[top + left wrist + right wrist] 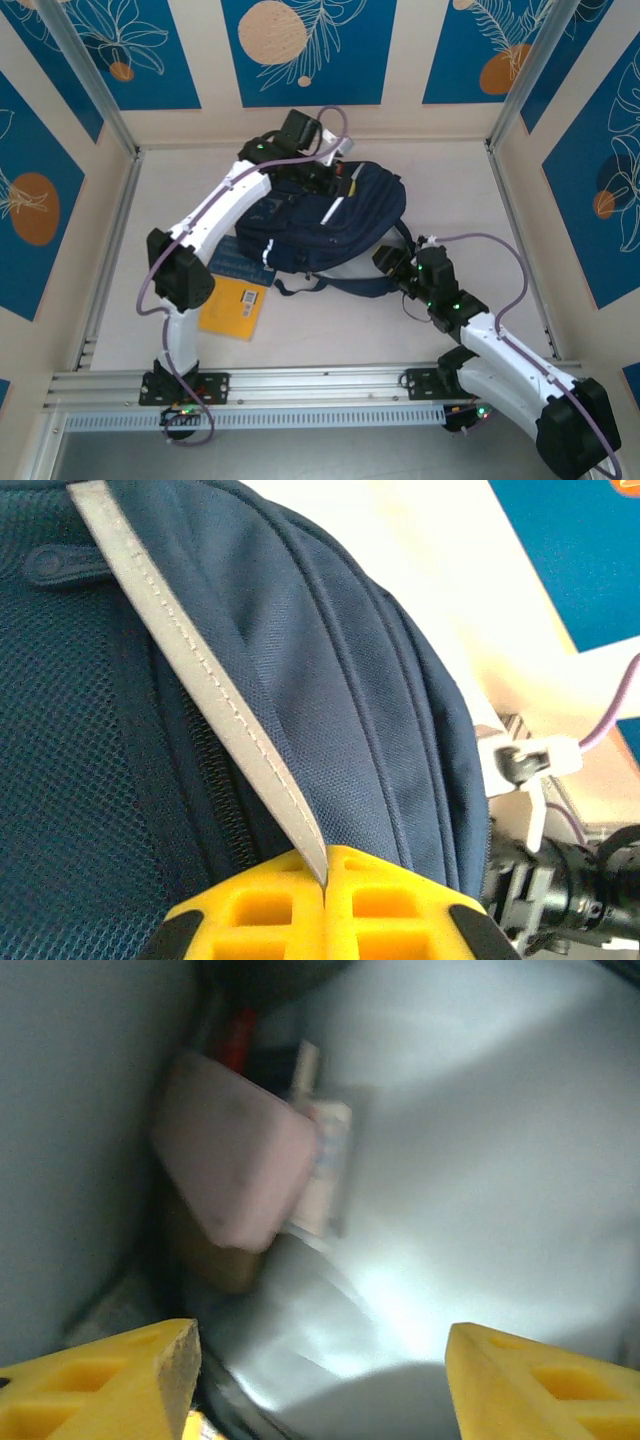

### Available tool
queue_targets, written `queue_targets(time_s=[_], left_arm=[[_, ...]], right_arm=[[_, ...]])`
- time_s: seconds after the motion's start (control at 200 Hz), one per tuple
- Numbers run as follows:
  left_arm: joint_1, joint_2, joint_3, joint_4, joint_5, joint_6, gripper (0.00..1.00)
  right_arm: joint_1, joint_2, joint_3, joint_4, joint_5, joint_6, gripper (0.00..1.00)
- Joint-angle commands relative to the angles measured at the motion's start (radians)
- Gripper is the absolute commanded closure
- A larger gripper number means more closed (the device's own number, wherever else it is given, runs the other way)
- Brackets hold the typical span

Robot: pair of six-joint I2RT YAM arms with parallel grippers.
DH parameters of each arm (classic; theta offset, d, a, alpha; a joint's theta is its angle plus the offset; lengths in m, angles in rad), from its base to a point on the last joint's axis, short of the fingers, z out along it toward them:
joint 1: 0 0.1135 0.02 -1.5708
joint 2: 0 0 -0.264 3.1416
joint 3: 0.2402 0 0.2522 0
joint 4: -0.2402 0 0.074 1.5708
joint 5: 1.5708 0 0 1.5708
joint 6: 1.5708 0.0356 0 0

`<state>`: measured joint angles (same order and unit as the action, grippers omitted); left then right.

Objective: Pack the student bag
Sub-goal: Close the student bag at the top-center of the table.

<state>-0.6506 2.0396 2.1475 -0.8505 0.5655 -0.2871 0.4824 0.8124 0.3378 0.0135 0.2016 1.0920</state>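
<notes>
Student bag [325, 225] is lying mid-table [450, 200], top end and mouth facing near right.

Left gripper [325, 875] is clenching a fold of navy fabric partway along the reflective stripe [200, 670]. Right gripper [320, 1338] is sitting released inside the mouth with nothing between its fingers, facing the grey lining [480, 1160] and a blurred pink block [235, 1160].

Risks as I'm reading them:
- Left pinch is looking thin. Fabric could be slipping out and the mouth collapsing onto the right arm.
- A right finger could be snagging lining or a strap on exit and dragging the bag.
- Yellow book [235, 305] and blue book [235, 262] are lying outside at the bag's left edge (touching or tucked under, can't tell), so a drag would be shoving them.

Bag is looking soft and slumped, navy with pale stripes and dark straps.
</notes>
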Motion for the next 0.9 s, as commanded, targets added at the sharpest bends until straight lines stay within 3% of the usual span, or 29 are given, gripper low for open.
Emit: queue_targets(time_s=[0.0,0.205,0.495,0.575,0.68,0.8,0.895], left_arm=[[-0.076,0.071,0.164,-0.019,0.020,0.059,1.00],[-0.165,0.251,0.417,-0.057,0.065,0.038,1.00],[-0.221,0.340,0.448,-0.041,0.082,0.029,1.00],[-0.213,0.339,0.444,-0.091,0.002,0.049,0.80],[-0.180,0.300,0.389,-0.134,-0.135,0.033,0.50],[-0.124,0.149,0.157,-0.043,-0.207,-0.037,0.35],[-0.112,-0.033,-0.067,0.041,-0.311,-0.049,0.20]], right_arm=[[0.055,0.034,-0.075,-0.071,0.104,0.071,0.38],[0.137,0.181,-0.126,0.054,0.134,0.135,0.42],[0.286,0.426,-0.063,0.284,0.163,0.143,0.41],[0.312,0.432,-0.034,0.277,0.187,0.124,0.36],[0.342,0.356,-0.033,0.235,0.247,0.099,0.21],[0.352,0.237,-0.032,0.120,0.281,0.059,0.08],[0.355,0.133,-0.057,0.038,0.278,0.055,0.06]])
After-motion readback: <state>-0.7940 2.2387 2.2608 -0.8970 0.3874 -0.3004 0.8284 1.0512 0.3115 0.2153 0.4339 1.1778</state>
